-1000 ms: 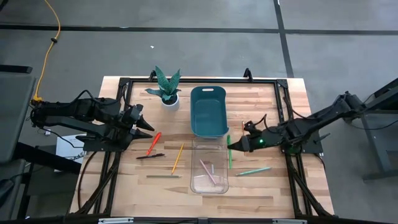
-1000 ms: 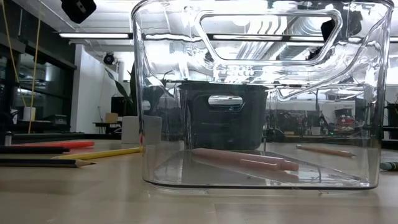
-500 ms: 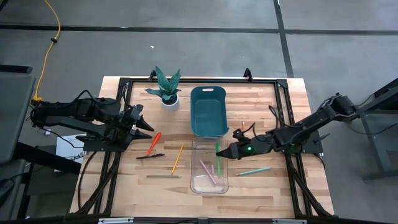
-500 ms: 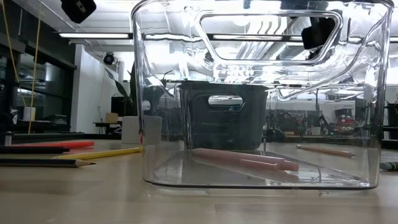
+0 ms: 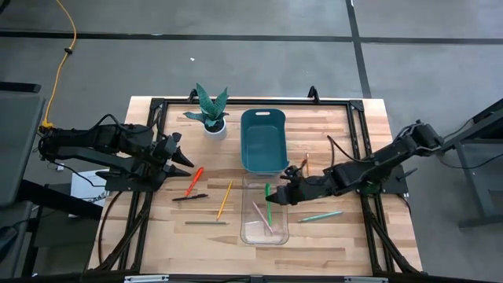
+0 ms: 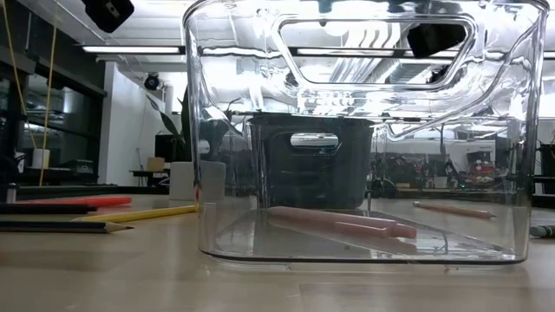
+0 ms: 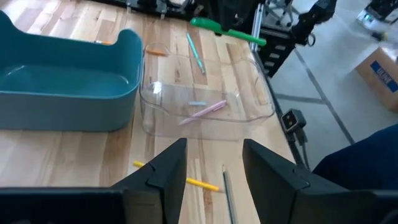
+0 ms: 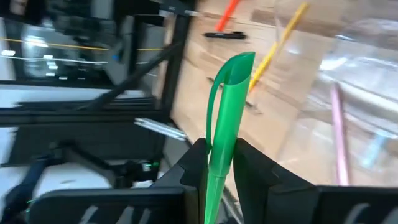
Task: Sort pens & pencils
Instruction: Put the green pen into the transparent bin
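My right gripper is shut on a green pen, which it holds above the far part of the clear bin. One pink pen lies on the bin's floor. On the table to the bin's left lie a red pen, a black pen, a yellow pencil and a grey-brown pencil. A pale green pen and an orange pencil lie on its right. My left gripper stands open above the table's left side, holding nothing. My right gripper pinches the green pen's barrel between its two fingers. It reaches level-to-slanting from the table's right. The pen runs far-to-near across that line, and its clip end stands free of the fingers. The pen is lifted clear over the clear bin.
A teal bin stands just beyond the clear bin, touching its far end. A potted plant stands at the far left. A black frame runs around the wooden table top.
My right gripper has carried the green pen toward the table's left. It has gone from beside the clear bin's right wall to above the bin's far part, staying shut. The pen stays lifted clear.
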Action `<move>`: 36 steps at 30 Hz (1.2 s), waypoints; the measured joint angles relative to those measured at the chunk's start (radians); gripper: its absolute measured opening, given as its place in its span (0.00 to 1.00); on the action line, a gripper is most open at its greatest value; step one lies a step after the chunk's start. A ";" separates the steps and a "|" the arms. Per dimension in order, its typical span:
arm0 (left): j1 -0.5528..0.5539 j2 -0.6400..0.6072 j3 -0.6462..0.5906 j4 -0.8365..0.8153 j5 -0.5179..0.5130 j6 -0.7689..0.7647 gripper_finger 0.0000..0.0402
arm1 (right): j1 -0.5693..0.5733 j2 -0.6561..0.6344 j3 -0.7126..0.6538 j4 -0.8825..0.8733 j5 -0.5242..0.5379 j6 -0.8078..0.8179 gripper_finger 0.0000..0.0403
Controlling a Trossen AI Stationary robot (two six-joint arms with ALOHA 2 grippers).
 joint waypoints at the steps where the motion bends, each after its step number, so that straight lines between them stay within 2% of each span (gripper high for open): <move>1: 0.000 0.000 0.000 -0.006 0.003 0.003 0.36 | 0.000 0.012 0.032 -0.054 -0.002 0.001 0.11; 6: 0.000 0.000 0.000 -0.024 0.018 0.020 0.36 | -0.011 0.083 0.190 -0.285 -0.007 0.007 0.11; 14: 0.000 0.000 0.000 -0.061 0.018 0.062 0.36 | -0.044 0.216 0.368 -0.452 -0.026 0.014 0.11; 20: 0.000 0.000 0.000 -0.107 0.019 0.089 0.36 | -0.055 0.320 0.483 -0.613 -0.078 0.063 0.11; 30: 0.000 0.000 0.000 -0.145 0.031 0.132 0.36 | -0.063 0.447 0.639 -0.795 -0.106 0.131 0.11; 36: 0.000 0.000 0.000 -0.156 0.046 0.142 0.36 | -0.066 0.483 0.668 -0.829 -0.109 0.177 0.11</move>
